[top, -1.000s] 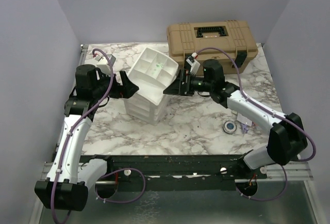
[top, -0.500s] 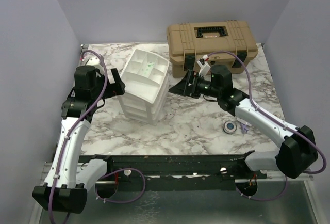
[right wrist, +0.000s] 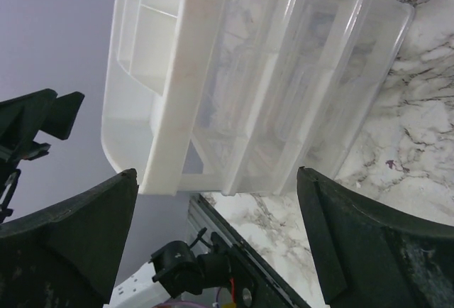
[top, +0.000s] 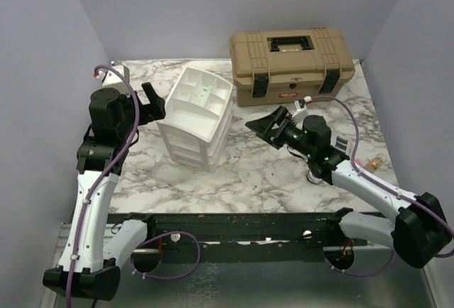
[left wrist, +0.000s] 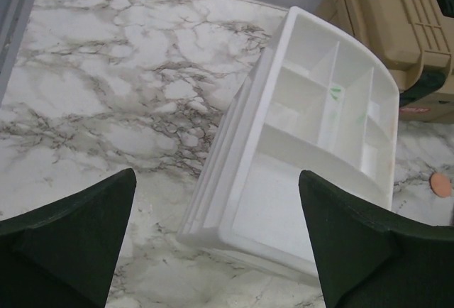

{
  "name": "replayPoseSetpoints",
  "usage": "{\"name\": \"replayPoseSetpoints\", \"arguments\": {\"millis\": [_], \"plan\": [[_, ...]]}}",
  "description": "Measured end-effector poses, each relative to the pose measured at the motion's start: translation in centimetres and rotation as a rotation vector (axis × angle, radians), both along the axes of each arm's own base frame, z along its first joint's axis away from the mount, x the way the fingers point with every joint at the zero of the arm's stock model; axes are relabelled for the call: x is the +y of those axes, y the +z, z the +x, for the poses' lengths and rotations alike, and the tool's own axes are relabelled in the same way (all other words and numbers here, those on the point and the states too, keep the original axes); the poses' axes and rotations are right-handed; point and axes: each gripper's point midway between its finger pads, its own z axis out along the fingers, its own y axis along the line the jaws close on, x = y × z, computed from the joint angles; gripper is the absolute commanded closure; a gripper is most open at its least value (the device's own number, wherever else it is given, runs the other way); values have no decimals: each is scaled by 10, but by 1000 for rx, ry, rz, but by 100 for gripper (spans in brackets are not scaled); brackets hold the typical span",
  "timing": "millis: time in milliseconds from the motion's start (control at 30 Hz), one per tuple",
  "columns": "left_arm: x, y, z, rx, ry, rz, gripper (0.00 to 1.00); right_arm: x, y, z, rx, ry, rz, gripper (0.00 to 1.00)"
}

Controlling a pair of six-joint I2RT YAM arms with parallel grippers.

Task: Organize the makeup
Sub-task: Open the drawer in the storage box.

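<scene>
Of the makeup, a salmon round disc (left wrist: 440,184) lies on the marble to the right of the white drawer unit (top: 195,118). A clear palette with dark pans (top: 342,145) and a small pinkish item (top: 374,160) lie at the right, beyond my right forearm. My left gripper (top: 154,101) hangs open just left of the unit, with nothing between its fingers (left wrist: 216,177). My right gripper (top: 264,121) is open to the unit's right, apart from it, and faces its clear drawers (right wrist: 217,173). The unit's top tray (left wrist: 333,120) shows only small green marks.
A tan toolbox (top: 291,56) stands shut at the back right, close behind my right gripper. Grey walls enclose the marble table (top: 248,173) on three sides. A metal rail (top: 234,224) runs along the near edge.
The drawer unit was tilted between both grippers; now it stands upright on the table. Both grippers have drawn back from it, the left to the left, the right toward the right front.
</scene>
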Motion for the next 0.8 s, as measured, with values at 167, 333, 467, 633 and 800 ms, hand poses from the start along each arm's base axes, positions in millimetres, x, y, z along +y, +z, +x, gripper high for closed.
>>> {"name": "replayPoseSetpoints", "arguments": {"millis": [167,333,467,633,800], "plan": [[-17,2,21,-4,-105,10,1,3,4,4,-34,-24,132,0],[-28,-19,41,52,-187,46,3,22,-2,22,-12,4,208,0],[-37,-21,56,75,-229,35,3,39,-6,32,3,48,305,0],[-47,-28,60,104,-288,15,6,62,3,42,19,126,364,0],[-60,-32,55,118,-366,-15,7,67,23,44,-20,148,432,0]]}}
